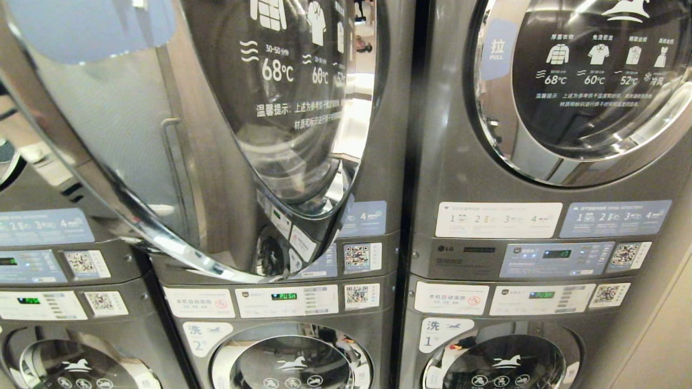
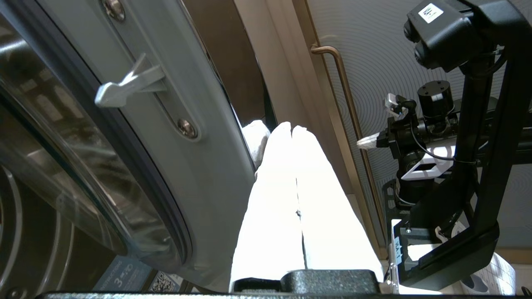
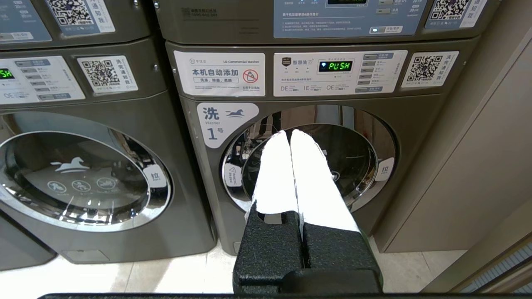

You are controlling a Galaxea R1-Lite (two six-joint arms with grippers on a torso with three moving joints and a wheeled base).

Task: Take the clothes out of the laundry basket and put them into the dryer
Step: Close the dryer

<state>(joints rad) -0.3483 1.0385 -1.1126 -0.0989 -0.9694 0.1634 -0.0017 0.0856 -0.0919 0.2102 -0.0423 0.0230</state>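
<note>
At the swung-out dryer door [image 2: 174, 174] edge, my left claw [image 2: 291, 129], fingers pressed together, holds nothing; push door wider, avoid the latch hook [image 2: 124, 85].

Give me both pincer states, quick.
Left pincer: shut, nothing visibly held, beside the open dryer door.
Right pincer: shut, empty, pointed at the lower washer.
</note>
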